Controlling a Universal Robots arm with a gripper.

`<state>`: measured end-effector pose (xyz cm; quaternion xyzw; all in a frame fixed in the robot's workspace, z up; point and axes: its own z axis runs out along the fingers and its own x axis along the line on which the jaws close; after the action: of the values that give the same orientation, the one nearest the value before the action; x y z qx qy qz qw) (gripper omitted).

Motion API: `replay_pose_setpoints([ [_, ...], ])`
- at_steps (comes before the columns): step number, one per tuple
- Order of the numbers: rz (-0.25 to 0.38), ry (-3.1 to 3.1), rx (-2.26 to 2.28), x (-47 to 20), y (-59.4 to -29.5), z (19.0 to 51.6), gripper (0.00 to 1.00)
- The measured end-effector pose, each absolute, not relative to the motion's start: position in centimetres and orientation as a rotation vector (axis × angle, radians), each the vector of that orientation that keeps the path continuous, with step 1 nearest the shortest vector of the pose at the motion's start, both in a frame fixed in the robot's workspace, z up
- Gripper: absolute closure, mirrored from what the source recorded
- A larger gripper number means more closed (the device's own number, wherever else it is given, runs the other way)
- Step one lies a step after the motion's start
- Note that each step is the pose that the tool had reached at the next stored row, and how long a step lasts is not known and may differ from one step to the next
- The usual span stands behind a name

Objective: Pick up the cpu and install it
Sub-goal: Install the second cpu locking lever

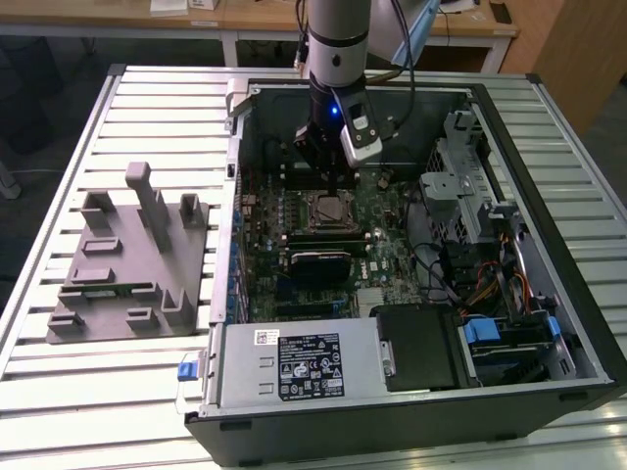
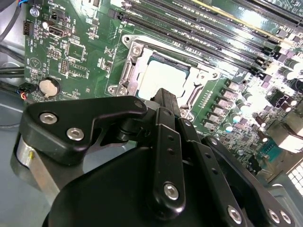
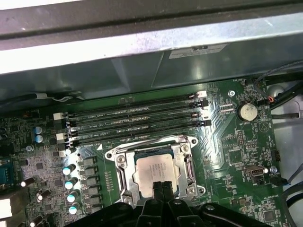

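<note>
Gripper (image 3: pixel 162 188) hangs just above cpu (image 3: pixel 155 171), fingers pressed together, grasping nothing. Cpu sits flat in socket (image 3: pixel 120 171) on motherboard (image 3: pixel 236 146), inside pc case (image 1: pixel 549 147).

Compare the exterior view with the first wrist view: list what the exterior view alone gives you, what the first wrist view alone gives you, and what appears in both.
Exterior view alone: the grey holder block on the slatted table, beside the open computer case, and the arm reaching down into the case.

First wrist view alone: a round coin battery on the board.

Both: the cpu lying in its metal-framed socket, with the gripper at it.
</note>
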<state>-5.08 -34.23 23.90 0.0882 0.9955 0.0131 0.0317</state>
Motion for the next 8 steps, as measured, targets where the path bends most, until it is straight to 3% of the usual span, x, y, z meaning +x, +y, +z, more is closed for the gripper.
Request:
replay_pose_setpoints([
  [8, 0.04, 3.066, 0.271, -5.08, -34.34, 23.91, 0.89],
])
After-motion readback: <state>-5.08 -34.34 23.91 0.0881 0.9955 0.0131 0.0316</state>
